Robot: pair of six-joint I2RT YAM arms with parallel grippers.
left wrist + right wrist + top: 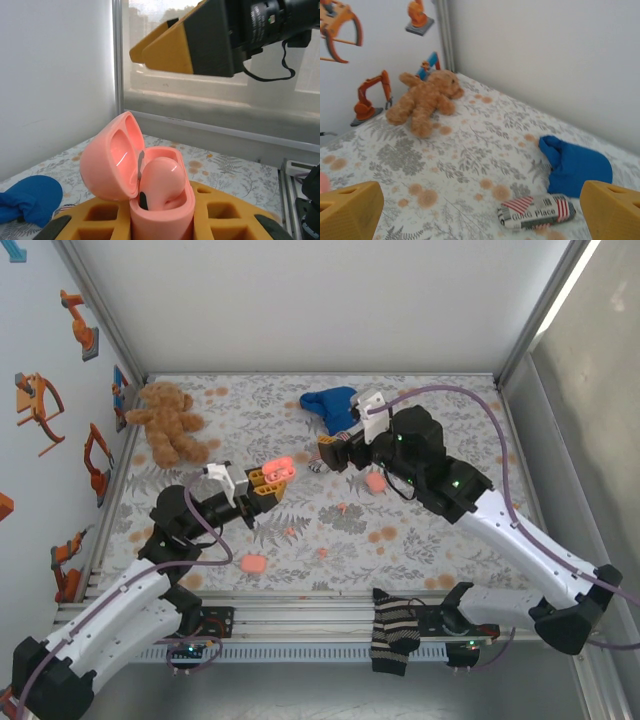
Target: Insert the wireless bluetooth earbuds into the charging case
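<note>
Nearest the arm bases, a striped sock [392, 642] hangs over the front edge of the surface [400, 552]. Just beyond it lies a spare pink case [252, 564]. Past that, tiny coral nubs that I take for loose wireless bluetooth earbuds [290, 531] sit scattered on the floral print. They are probably featherlight, hard, smooth and rounded, so one could easily squirt out of a pinch. A gentle hold across the rounded body looks safest.

Further in, the left pincer [266, 480] is clamped on the charging case [160, 200], which is raised off the surface with its lid hinged open and one earbud seated inside. The case looks like a stiff, glossy shell, best held by its lower half, as it is here. The right pincer [330, 453] hovers just beyond, its fingers spread wide with nothing between them.

Under it lies a small striped pouch [535, 210] printed with what reads as "GURG Place". The case shows no legible brand. Farthest off are a teddy bear [170, 422] and a blue cloth [330, 405].
</note>
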